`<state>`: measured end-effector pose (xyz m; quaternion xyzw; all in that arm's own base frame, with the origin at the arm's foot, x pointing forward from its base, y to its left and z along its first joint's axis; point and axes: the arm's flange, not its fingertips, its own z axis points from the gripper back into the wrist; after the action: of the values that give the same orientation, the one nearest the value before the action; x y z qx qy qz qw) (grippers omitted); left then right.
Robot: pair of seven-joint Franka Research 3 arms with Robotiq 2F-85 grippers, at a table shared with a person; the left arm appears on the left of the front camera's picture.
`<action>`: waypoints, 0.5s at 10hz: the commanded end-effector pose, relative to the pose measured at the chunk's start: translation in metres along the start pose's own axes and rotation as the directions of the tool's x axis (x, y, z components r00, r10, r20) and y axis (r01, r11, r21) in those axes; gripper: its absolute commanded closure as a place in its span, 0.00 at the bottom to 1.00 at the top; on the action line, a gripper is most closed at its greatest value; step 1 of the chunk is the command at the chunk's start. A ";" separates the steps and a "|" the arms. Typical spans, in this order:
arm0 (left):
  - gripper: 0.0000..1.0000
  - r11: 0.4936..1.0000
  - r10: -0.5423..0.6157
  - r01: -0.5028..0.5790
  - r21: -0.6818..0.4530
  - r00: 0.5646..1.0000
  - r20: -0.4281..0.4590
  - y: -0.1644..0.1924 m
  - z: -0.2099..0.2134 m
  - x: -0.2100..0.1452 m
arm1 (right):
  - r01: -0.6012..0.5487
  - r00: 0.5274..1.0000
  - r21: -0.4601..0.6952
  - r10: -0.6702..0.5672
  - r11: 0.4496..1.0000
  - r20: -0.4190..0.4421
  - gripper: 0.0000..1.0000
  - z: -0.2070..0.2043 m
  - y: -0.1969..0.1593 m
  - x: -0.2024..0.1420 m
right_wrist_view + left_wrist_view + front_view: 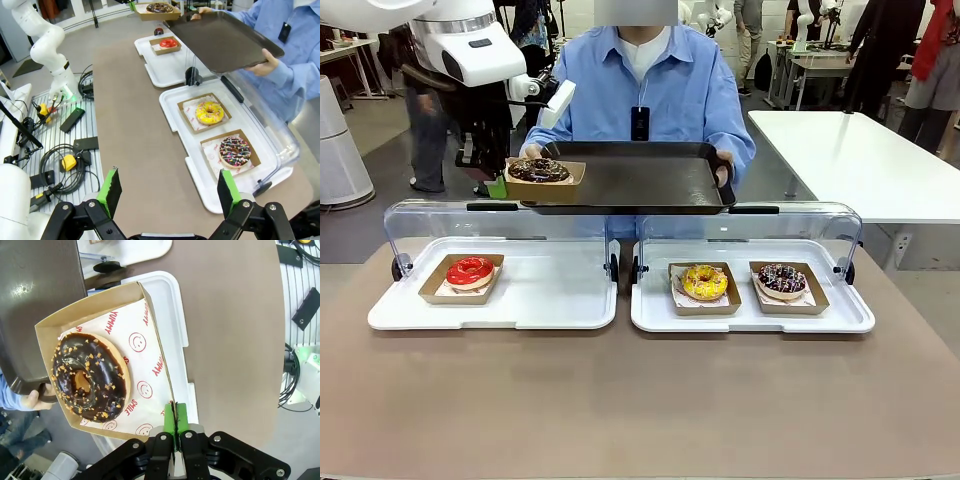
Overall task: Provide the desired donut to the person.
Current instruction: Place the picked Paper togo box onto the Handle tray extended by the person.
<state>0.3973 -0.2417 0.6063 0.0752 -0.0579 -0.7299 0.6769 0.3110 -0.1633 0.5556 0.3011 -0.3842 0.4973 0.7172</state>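
Observation:
A chocolate donut [538, 169] with nut crumbs lies in a brown cardboard box [570, 180] lined with printed paper. My left gripper [497, 186] is shut on the box's side wall, seen close in the left wrist view at the gripper [173, 416], with the donut [90, 375] beyond it. The box sits at the left end of a dark tray [640, 182] that the person [665, 85] holds in both hands; whether it rests on the tray I cannot tell. My right gripper [170, 190] stands open and empty above the table's near right side.
Two white trays with raised clear lids stand on the table. The left one [550, 300] holds a red donut [470, 271]. The right one [840, 315] holds a yellow donut [705, 282] and a sprinkled chocolate donut [782, 279]. Cables lie beside the table [60, 160].

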 end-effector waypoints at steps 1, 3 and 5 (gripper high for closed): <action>1.00 1.000 0.003 -0.003 0.002 1.000 -0.003 -0.004 0.000 -0.001 | -0.010 1.000 0.004 0.010 1.000 0.017 0.00 0.001 0.000 0.001; 1.00 1.000 0.003 -0.003 0.002 1.000 -0.003 -0.004 0.000 -0.001 | -0.010 1.000 0.004 0.010 1.000 0.017 0.00 0.001 0.000 0.001; 0.99 1.000 0.000 0.000 0.000 1.000 0.000 0.000 0.000 0.000 | -0.010 1.000 0.004 0.010 1.000 0.017 0.00 0.001 0.000 0.001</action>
<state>0.3975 -0.2418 0.6058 0.0749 -0.0575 -0.7300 0.6769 0.3110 -0.1633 0.5556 0.3011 -0.3842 0.4973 0.7172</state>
